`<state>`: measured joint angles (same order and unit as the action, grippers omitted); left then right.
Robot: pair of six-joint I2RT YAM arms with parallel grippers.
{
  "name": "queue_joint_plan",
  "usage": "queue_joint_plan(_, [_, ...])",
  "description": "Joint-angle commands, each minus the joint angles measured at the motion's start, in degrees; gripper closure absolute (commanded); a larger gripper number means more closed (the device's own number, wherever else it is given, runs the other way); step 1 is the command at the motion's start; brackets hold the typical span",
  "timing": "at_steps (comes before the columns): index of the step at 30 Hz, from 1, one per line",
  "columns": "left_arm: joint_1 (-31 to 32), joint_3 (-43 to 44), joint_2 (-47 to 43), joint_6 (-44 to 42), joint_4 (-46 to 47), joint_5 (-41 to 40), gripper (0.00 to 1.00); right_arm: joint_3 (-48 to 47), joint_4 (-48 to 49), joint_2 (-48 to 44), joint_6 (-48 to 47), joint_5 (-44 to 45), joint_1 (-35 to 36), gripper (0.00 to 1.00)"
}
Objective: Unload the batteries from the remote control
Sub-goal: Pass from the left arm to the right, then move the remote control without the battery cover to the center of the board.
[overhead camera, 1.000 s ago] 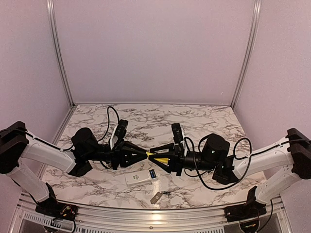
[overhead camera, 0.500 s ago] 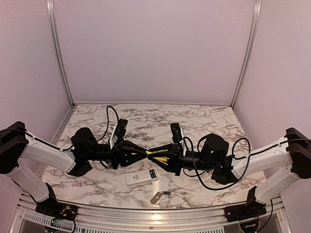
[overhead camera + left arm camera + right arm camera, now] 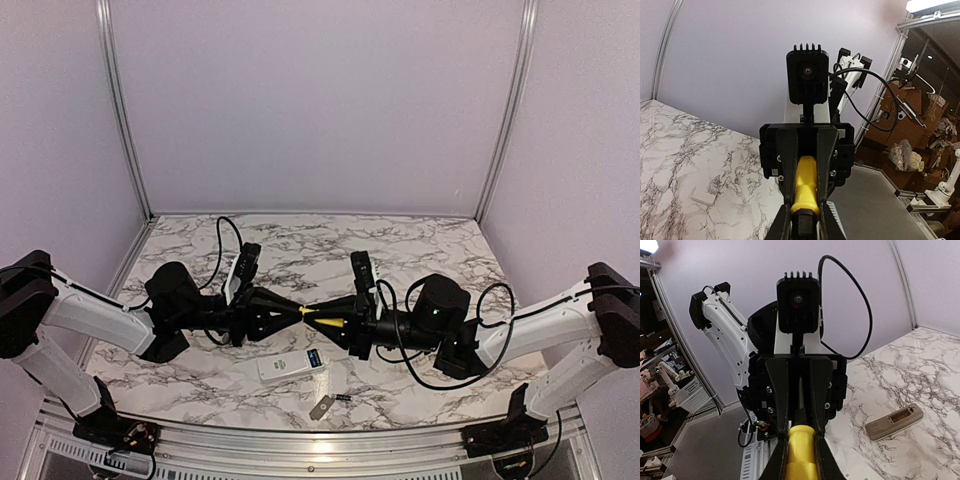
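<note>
Top external view: one screwdriver [image 3: 328,323] held from both ends, remote [image 3: 290,368] lying below

From where I stand, the marble table [image 3: 420,245] carries everything. The left arm [image 3: 95,318] and right arm [image 3: 545,325] reach in from either side and meet nose to nose above its middle. The left tool [image 3: 300,313] is pinching the dark end of the yellow-handled screwdriver. The right tool [image 3: 322,319] is pressed tight on the yellow handle, which both wrist views show sitting between fingers. The screwdriver hangs about level in the air, its length running left to right along the line of the two arms.

What matters next is underneath. The white remote lies flat on the table, just toward the near edge from the spot where the tools meet. Its long axis also runs roughly left to right, with the right end tipped slightly away. A blue battery [image 3: 314,357] shows in that right end, almost straight beneath the tools, so neither arm is clearly nearer. I'd give the right a slight edge.

Closer to the near edge lies the grey cover plate [image 3: 322,407], and just beside it a slim dark cylinder [image 3: 344,398], probably a battery already out. A third I cannot find.

A second ago the right tool's fingers stood spread around the handle; now they have closed on it. The left grip and the things on the table look unchanged.
</note>
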<state>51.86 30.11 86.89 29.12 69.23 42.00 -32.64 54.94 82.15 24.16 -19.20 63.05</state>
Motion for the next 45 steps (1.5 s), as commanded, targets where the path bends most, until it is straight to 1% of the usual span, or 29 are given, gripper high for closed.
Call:
queue_joint_plan(1, [0.61,0.28,-1.2,-1.62,-0.54,0.7,0.95,-2.1,-1.19,0.49,-0.21,-0.7,0.58,1.0])
queue_joint_plan(6, [0.59,-1.28,-3.71,-4.93,-6.49,-2.47,0.63,-0.94,-6.87,-2.32,-1.96,4.85,0.6,1.0])
queue_joint_plan(10, [0.62,-3.06,-6.0,-8.17,-13.05,-7.14,0.43,-0.28,-12.88,-6.08,-3.87,10.26,0.54,1.0])
queue_joint_plan(12, [0.66,-4.14,-7.25,-9.7,-16.34,-10.52,0.36,0.05,-15.53,-7.79,-4.61,12.61,0.56,1.0])
queue_joint_plan(15, [0.88,-6.35,-9.27,-12.44,-19.77,-16.48,0.21,0.45,-19.37,-10.3,-5.42,16.22,0.5,1.0])
queue_joint_plan(17, [1.09,-8.21,-10.43,-13.99,-20.62,-20.17,0.06,0.75,-21.27,-11.9,-5.8,17.75,0.5,1.0])
queue_joint_plan(18, [1.11,-9.52,-10.84,-14.98,-20.7,-21.61,0.02,0.88,-22.11,-12.74,-6.0,18.39,0.5,1.0])
queue_joint_plan(20, [1.3,-11.66,-11.21,-16.98,-20.25,-24.69,0.01,1.16,-23.68,-14.23,-6.28,19.94,0.54,1.0])
queue_joint_plan(23, [1.47,-14.11,-10.54,-19.38,-19.41,-31.73,0.01,1.78,-25.27,-16.35,-6.49,22.53,0.5,1.0])
queue_joint_plan(27, [1.42,-16.95,-8.25,-20.56,-15.5,-36.78,0.01,2.49,-26.54,-18.2,-6.56,24.36,0.5,1.0])
queue_joint_plan(32, [1.43,-19.51,-7.79,-21.98,-12.77,-35.96,0.01,2.67,-27.72,-19.26,-6.34,25.57,0.5,1.0])
queue_joint_plan(38, [1.68,-20.41,-3.64,-24.58,-8.63,-25.05,0.03,3.01,-29.14,-20.56,-5.94,26.18,0.51,1.0])
queue_joint_plan(42, [2.22,-19.27,-0.45,-27.43,-10.76,-24.91,0.05,3.51,-30.04,-21.8,-5.73,26.64,0.51,1.0])
queue_joint_plan(45, [2.64,-17.56,0.95,-28.65,-14.58,-25.94,0.05,3.97,-30.58,-22.97,-5.61,26.89,0.5,1.0])
